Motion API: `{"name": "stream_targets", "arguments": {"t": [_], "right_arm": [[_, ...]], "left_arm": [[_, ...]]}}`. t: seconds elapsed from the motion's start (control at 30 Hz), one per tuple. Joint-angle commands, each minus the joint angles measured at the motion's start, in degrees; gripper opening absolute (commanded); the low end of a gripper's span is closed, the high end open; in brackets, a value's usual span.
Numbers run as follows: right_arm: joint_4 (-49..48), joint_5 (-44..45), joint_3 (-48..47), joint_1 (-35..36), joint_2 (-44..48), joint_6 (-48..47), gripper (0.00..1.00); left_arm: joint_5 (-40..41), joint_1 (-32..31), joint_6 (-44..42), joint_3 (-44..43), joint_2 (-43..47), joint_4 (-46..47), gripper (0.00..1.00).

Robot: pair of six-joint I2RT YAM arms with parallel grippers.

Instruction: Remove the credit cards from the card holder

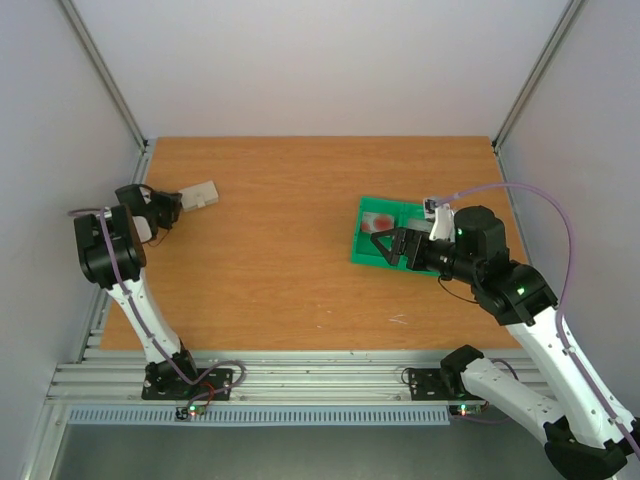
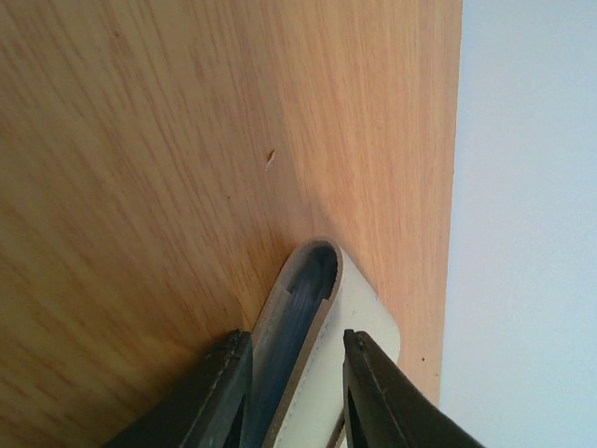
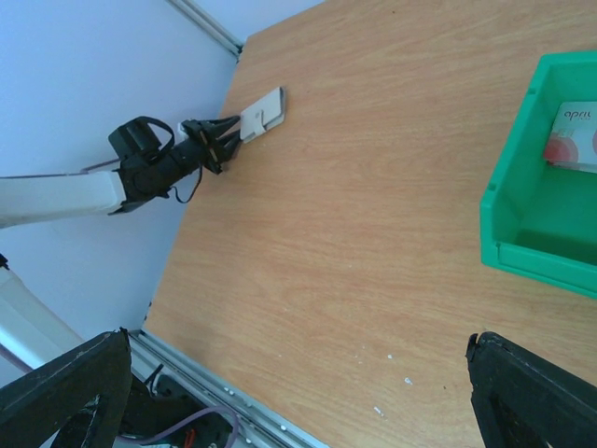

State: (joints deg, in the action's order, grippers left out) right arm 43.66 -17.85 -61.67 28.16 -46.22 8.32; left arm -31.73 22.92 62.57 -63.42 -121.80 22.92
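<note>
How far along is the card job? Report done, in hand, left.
Done: one white card with red marks and another pale card lie in the green tray. In hand: the left gripper pinches the card holder; the right gripper hangs open over the tray, empty. Left: no card lies loose on the table; the holder's pocket looks dark inside, contents unclear.

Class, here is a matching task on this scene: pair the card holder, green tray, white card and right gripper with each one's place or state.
1 card holder
2 green tray
3 white card
4 right gripper

a jaws wide open
b inside the green tray
c between the jaws of the left gripper
d right half of the table

Pairs: 1-c; 2-d; 3-b; 4-a
</note>
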Motion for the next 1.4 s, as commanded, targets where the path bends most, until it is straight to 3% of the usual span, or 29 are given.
{"name": "stream_targets", "arguments": {"t": [0.0, 0.53, 1.03, 1.37], "right_arm": [[-1.5, 0.3, 0.5, -0.4, 0.9, 0.2, 0.98], [-1.1, -0.1, 1.5, -0.4, 0.8, -0.8, 0.98], [-1.7, -0.1, 2.4, -0.4, 0.3, -0.4, 0.99], [-1.7, 0.2, 2.4, -0.4, 0.1, -0.4, 0.98]], "left_arm": [[-1.4, 0.1, -1.2, 0.6, 0.2, 0.0, 0.28], [-4.2, -0.6, 0.2, 3.6, 2.9, 2.3, 0.30], [-6.9, -1.5, -0.5, 3.7, 4.0, 2.0, 0.22], [-6.7, -2.8, -1.7, 2.9, 2.8, 1.1, 0.24]]}}
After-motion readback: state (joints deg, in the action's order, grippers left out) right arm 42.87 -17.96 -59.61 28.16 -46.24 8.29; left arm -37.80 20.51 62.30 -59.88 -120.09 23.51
